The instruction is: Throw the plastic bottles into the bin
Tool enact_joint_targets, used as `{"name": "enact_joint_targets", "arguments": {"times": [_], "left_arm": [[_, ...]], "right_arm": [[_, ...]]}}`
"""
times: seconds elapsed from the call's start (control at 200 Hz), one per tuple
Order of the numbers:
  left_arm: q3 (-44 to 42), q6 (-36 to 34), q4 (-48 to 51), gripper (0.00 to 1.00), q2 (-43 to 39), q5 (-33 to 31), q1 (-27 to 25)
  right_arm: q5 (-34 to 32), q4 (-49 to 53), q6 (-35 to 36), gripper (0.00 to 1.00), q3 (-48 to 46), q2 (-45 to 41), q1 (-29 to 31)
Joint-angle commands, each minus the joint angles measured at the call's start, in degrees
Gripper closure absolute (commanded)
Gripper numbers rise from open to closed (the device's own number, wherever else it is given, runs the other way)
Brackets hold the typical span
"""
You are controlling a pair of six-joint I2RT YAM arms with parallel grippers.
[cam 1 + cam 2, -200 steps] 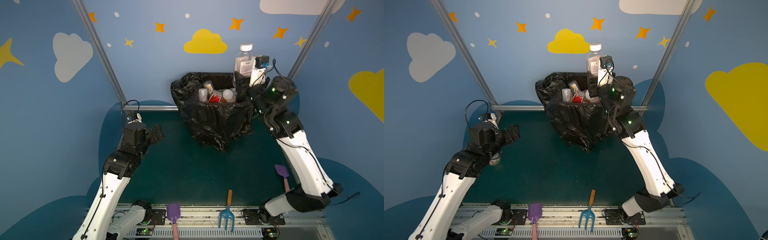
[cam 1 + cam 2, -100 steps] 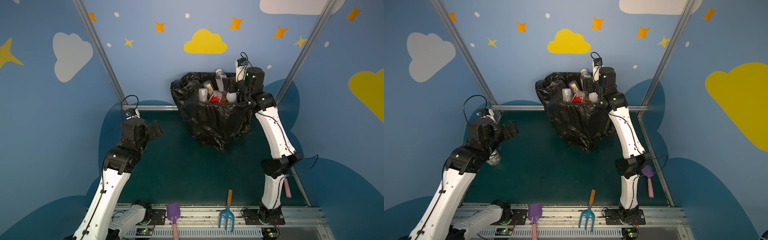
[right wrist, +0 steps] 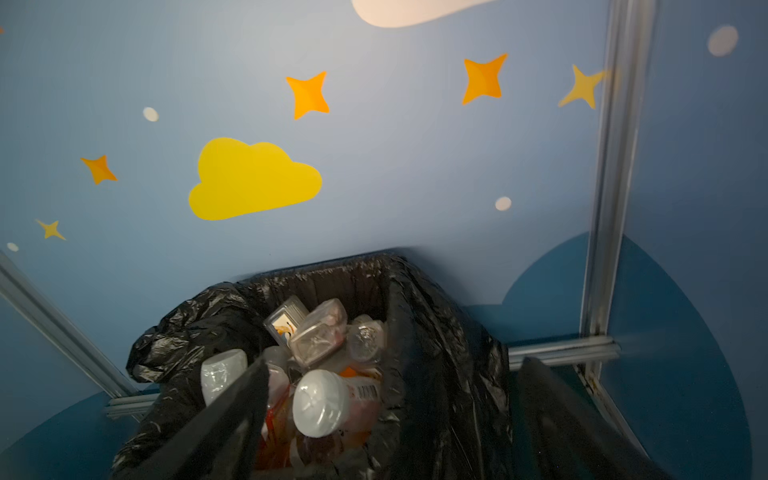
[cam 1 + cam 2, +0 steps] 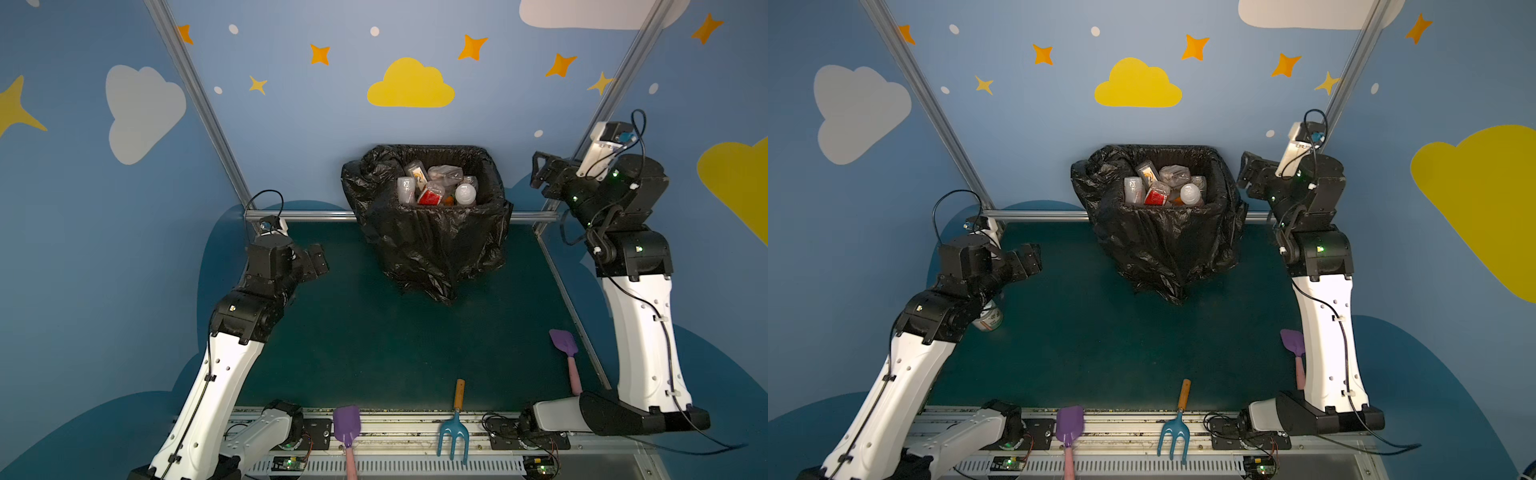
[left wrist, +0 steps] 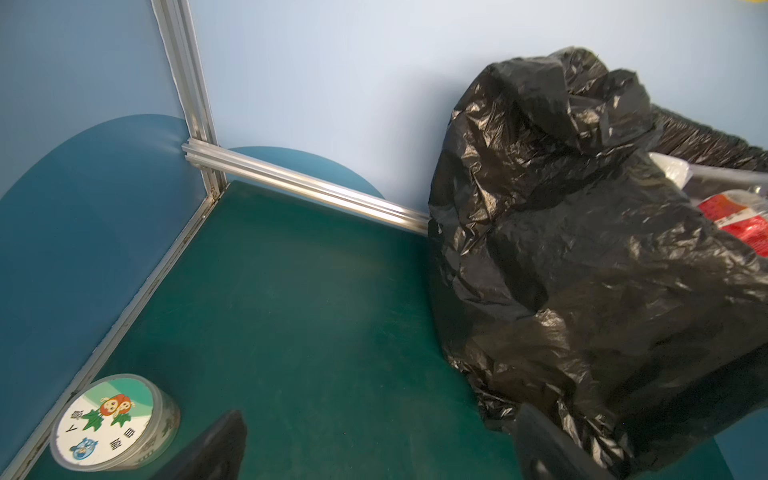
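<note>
Far left: squat round jar (image 4: 990, 321), mostly hidden beneath the left arm (image 4: 905, 374) in a top view. Shows whole only in the left wrist view (image 5: 114, 422), upright on the green tabletop (image 5: 311, 332) by the side rail (image 5: 137, 291). Next, left jaws: spread apart, empty, over bare tabletop left of the bin (image 4: 432, 257) and clear of it. Only the tips in the wrist view, the rest cut off by the frame edge. Centre back: plastic bottles (image 4: 434, 189) heaped inside the bin up near its rim, clear and white, one red-labelled. Lower layers buried, count impossible to make out. Along the near edge: purple shovel (image 4: 347, 424), handle cut off by the frame, then blue rake (image 4: 455, 432). Further right, second purple shovel (image 4: 565, 353) beside the right arm (image 4: 640, 345). Far right: right jaws spread wide, gripping nothing, raised just beside the bin's right rim, bottles lower and to their left. Dark and blurred in the right wrist view.
</note>
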State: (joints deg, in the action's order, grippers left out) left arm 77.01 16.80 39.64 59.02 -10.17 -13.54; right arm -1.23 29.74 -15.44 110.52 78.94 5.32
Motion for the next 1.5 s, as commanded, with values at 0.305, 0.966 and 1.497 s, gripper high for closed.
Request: {"name": "enact_joint_targets", "arguments": {"times": [0.305,0.966,1.497], "left_arm": [[-11.1,0.5,-6.9,0.0,-0.2,9.8,11.7],[-42.2,-9.3,-57.6,0.0,22.1,8.4,17.1],[-44.1,-13.3,-66.6,0.0,28.0,8.0,15.7]], "right_arm": [[18.5,9.9,-7.5,0.07,-29.6,-16.1,-19.3],[20.9,-7.0,-5.1,0.06,-54.8,-16.5,-24.8],[2.1,-50.7,8.9,0.06,-87.8,-20.3,-8.8]]}}
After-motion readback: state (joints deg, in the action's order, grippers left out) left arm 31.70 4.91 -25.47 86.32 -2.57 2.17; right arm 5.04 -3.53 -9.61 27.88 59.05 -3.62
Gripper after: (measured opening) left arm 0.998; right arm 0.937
